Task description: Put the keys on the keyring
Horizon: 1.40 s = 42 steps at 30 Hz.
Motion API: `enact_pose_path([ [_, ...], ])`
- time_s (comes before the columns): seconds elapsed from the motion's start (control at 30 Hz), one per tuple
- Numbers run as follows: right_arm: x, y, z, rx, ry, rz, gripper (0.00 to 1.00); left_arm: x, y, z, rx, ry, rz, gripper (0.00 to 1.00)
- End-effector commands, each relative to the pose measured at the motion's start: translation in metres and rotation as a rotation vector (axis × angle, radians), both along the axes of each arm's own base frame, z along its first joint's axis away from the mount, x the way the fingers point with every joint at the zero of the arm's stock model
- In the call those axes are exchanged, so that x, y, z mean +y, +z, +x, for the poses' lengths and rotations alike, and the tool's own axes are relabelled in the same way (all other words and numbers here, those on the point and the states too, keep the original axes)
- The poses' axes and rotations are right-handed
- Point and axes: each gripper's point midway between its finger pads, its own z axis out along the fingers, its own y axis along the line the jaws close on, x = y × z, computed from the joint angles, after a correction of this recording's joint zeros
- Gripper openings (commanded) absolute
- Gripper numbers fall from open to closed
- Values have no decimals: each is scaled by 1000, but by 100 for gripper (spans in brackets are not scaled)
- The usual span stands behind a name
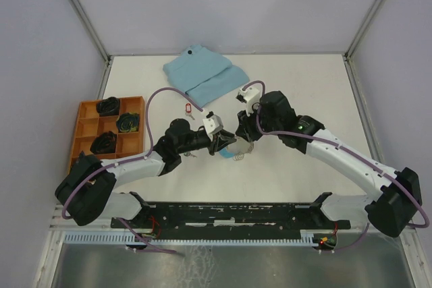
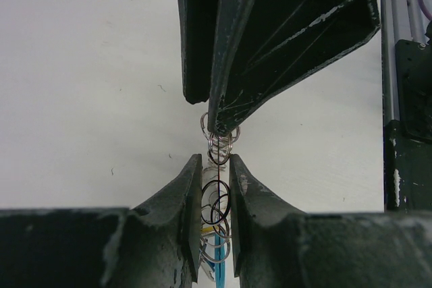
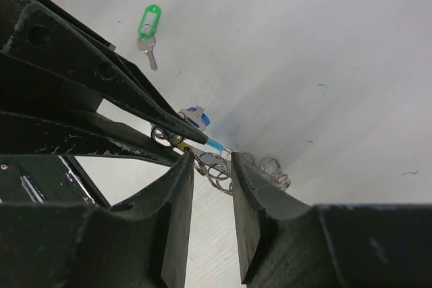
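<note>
A: From the left, what counts for the coming move?

B: The orange tray [image 1: 77, 133] stands at the left side, well apart from the work. Next is the left gripper [image 2: 216, 161]. Its jaws are almost closed, and they hold the keyring [image 2: 219, 143] by its rings and the light-blue strap.

A: How does the keyring lie?

B: Its long axis runs from the left jaws straight toward the right gripper [image 3: 212, 160], which meets them tip to tip. The free chain links reach in between the right fingertips. Those jaws stand a little apart. Whether they pinch the links or only surround them I cannot tell, because the wrist view is too tight there.

A: And the keys?

B: I judge that no key is on the ring yet. The red key [image 1: 188, 108] lies flat on the table [image 1: 304, 85], between the left gripper and the folded blue cloth [image 1: 202, 72]. The green key [image 3: 150, 26] also lies flat, beyond the left fingers as the right wrist sees it. The blue one I do not find in any view.

A: Which arm is nearer?

B: Both keys lie on the left arm's side, but that arm is busy holding. I think the right arm must fetch, passing around the left fingers. The bare table behind and to the right gives room, and the cloth is the only thing near the red key.
</note>
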Motion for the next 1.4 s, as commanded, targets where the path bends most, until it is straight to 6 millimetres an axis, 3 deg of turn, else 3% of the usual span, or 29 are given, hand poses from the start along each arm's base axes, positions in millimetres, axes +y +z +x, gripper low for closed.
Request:
enact_pose_path([
  [0.0, 11, 14, 5, -7, 20, 75, 36, -1, 15, -3, -16, -6, -44, 3],
  [0.23, 12, 8, 2, 25, 37, 77, 34, -1, 16, -3, -17, -4, -48, 3],
  [0.53, -1, 31, -1, -40, 15, 76, 35, -1, 17, -3, -11, 1, -51, 3],
  [0.77, 7, 16, -5, 18, 52, 73, 30, 0, 18, -4, -14, 0, -54, 3],
  [1.37, 20, -2, -4, 69, 109, 63, 28, -1, 17, -10, -22, -33, -43, 3],
])
